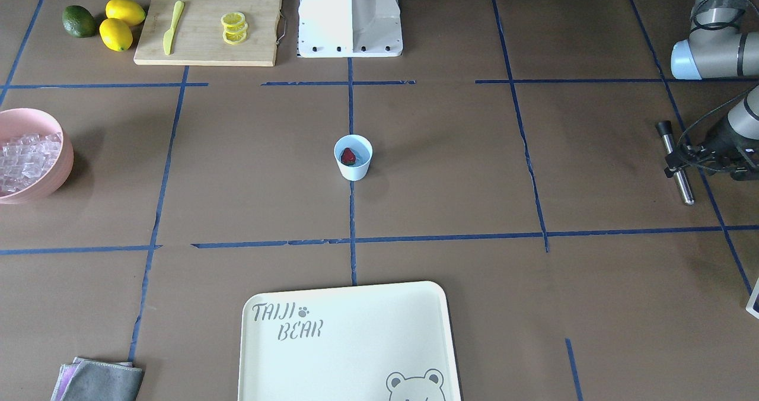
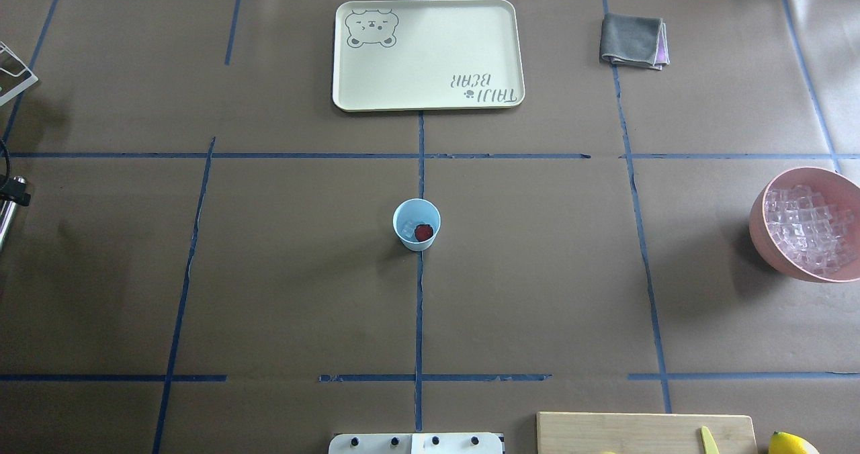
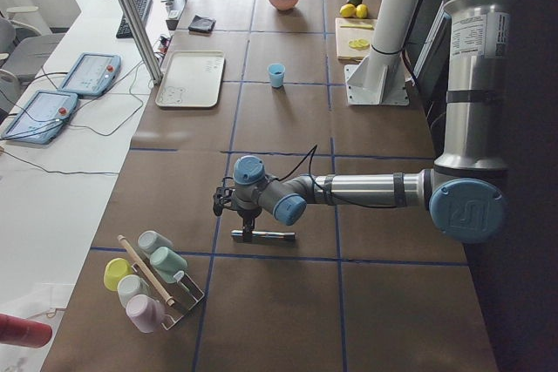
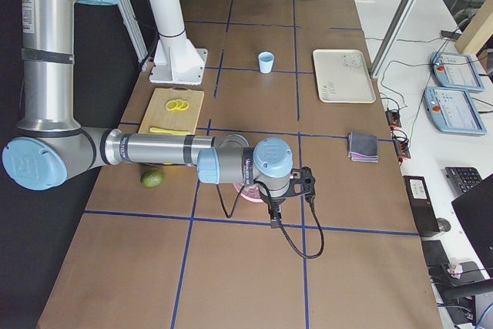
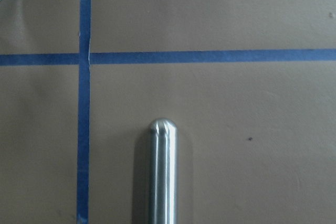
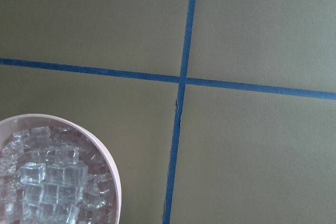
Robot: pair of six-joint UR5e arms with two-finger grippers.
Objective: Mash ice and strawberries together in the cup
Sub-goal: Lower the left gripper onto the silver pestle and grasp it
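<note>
My left end effector (image 1: 676,165) sits low over the steel muddler (image 5: 163,177), which lies flat near the left end of the desk. I cannot tell whether the jaws grip the shaft or only straddle it. My right end effector (image 4: 273,221) hangs above the pink bowl (image 2: 769,256) at the right end of the desk; I cannot tell how far it is open.

The cup (image 2: 416,224) stands upright at the centre of the desk, well apart from both arms. Inside it lie the strawberry (image 2: 423,232) and ice (image 2: 407,228).

Step in hand, as I judge it: acquire the muddler. Centre the shaft between the jaws, grip toward the black-capped end so the rounded steel end leads, lift level, then turn it vertical before approaching the cup. The light cup will likely tip under an off-centre push, so press straight down.

The left wrist view shows only the rounded tip and tape lines, no fingers. Only the overhead view shows ice in the cup; the front view shows just the berry.
</note>
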